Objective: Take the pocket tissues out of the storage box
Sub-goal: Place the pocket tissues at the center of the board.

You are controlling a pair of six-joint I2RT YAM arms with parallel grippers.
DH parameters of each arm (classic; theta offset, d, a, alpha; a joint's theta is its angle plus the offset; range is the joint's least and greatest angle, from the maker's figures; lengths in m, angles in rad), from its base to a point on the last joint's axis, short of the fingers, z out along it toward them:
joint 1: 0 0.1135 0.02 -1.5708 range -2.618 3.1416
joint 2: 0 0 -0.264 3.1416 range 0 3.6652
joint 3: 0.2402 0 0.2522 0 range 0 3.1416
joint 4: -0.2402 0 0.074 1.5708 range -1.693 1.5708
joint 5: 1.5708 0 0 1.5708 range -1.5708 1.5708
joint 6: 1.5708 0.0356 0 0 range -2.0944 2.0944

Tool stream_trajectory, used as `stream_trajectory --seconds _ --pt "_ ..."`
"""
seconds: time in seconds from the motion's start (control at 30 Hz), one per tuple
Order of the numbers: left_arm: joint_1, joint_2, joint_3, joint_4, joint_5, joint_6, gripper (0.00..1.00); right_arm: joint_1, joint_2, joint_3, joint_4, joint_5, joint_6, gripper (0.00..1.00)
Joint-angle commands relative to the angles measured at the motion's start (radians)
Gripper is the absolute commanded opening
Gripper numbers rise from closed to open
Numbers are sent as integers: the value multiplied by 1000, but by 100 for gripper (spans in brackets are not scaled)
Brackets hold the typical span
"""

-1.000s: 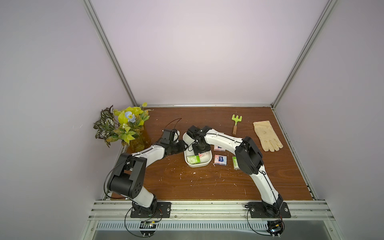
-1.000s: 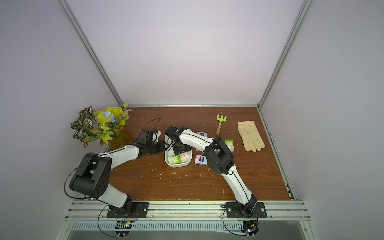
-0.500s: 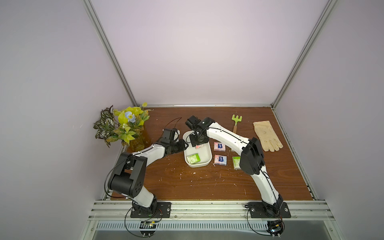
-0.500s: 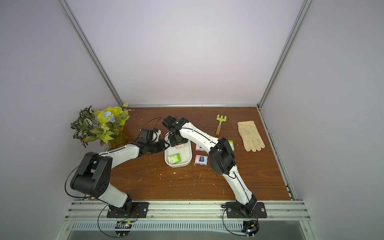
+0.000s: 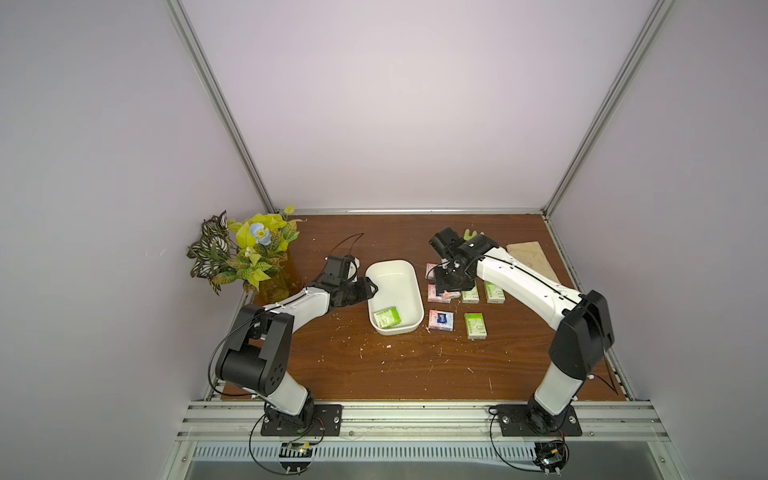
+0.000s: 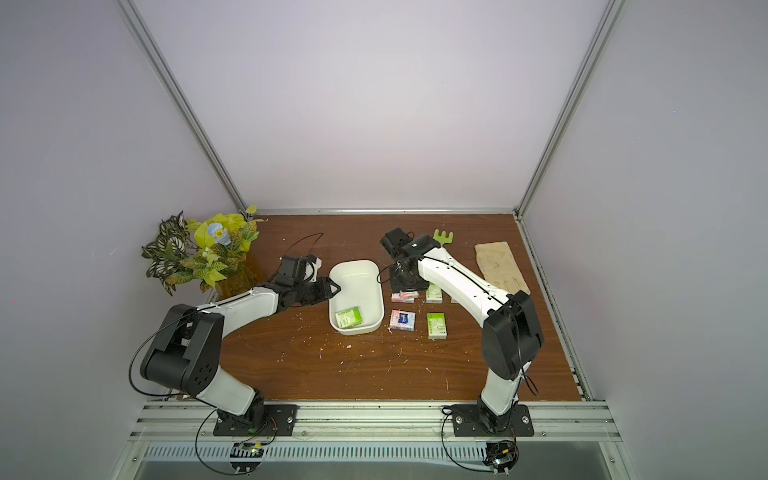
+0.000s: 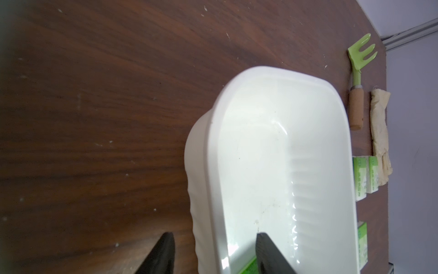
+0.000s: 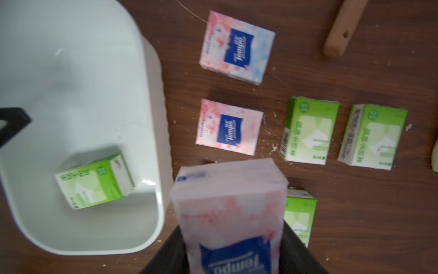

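Wooden table, shallow white storage box

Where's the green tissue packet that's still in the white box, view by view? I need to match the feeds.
In a top view: the green packet lies at the end of the box nearest the robot bases.
In a top view: same spot.
Left wrist: only a green sliver shows, against the box's inner wall.
Right wrist: whole packet, on the box floor.
Shared landmark: the white box.

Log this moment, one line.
right end effector: shut on pink packet, outside storage box; left end effector: open astride rim; inside: one green packet
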Motion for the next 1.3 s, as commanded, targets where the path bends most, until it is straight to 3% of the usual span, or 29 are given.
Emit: stream_trajectory --seconds 0.0,0.3,0.53,0.6,0.83,1.17,1.27 --pt "-6 -16 22 -19 -14 19 55 -56 -83 -127 51 4 -5 54" --pt "-7 -36 38 -53 -44 23 59 -229 -246 -437 167 6 -108 55" --pt "-5 -56 50 -79 -64 26 63 -336 -266 -545 245 6 -204 54" --pt "-5 -59 52 -89 -70 29 64 -366 -275 -571 288 -44 -222 54" --pt "1 -73 65 -106 -76 29 64 -410 -262 -638 344 -109 -238 54" --pt "5 -80 65 -114 -80 32 65 -418 -233 -694 368 -107 -231 54" --pt "5 -82 64 -114 -79 33 64 -419 -236 -701 365 -99 -224 59"
